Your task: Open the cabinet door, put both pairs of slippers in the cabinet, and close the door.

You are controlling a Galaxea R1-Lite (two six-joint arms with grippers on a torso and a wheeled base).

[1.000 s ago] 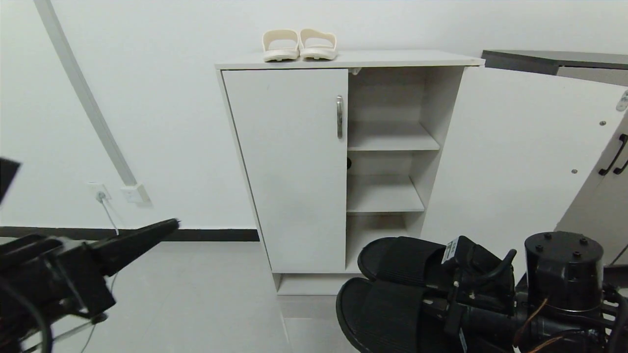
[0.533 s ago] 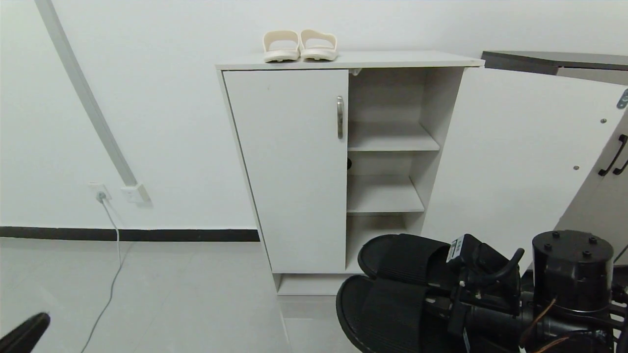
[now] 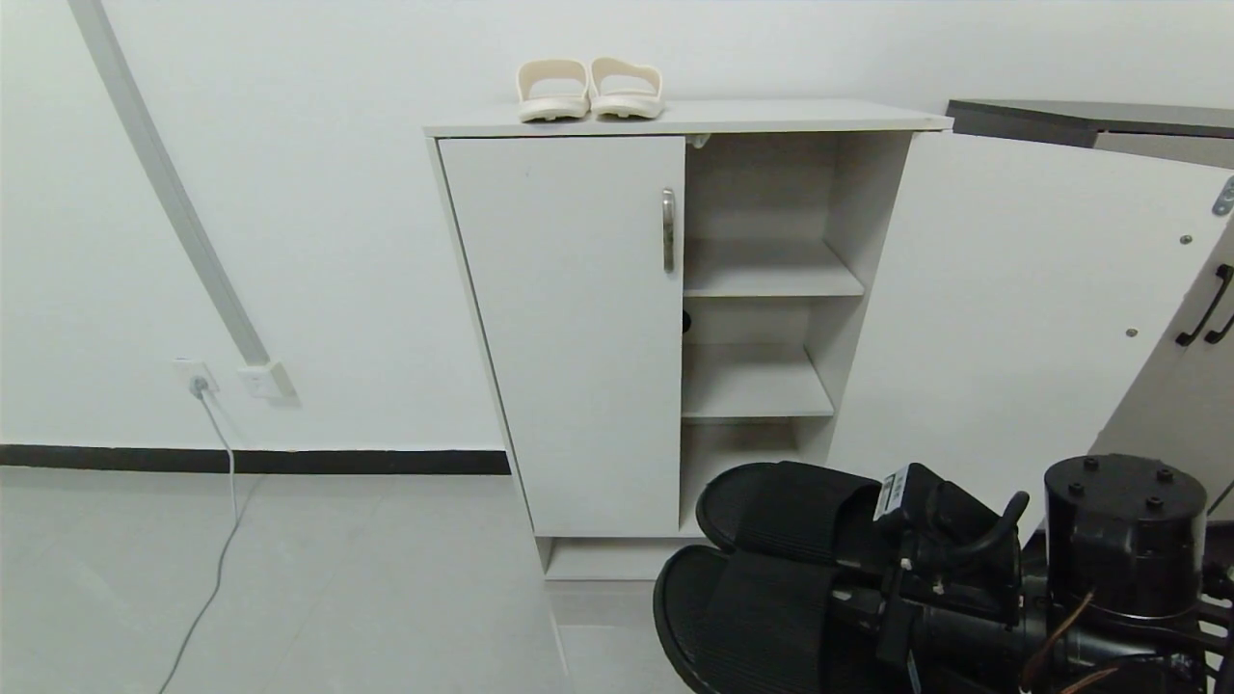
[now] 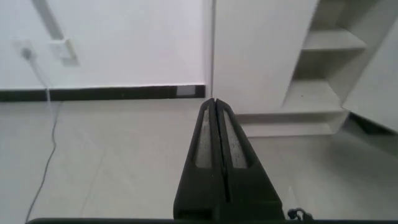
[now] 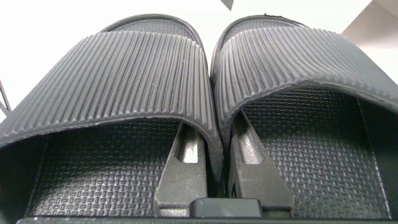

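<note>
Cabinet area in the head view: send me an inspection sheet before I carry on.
Surface: pale tiled floor.
Job's things: cabinet with right door open, left door shut; visible shelves hold no slippers; beige slippers side by side on the cabinet top; black slippers held low before the open side.
Clutter: nothing seen.
Grippers: right gripper shut on the black slippers' adjoining straps; left gripper shut, empty, above the floor.
Cables: grey cable from wall socket down across the floor.
Surroundings: white wall, slanted conduit, grey cabinet at the right.
</note>
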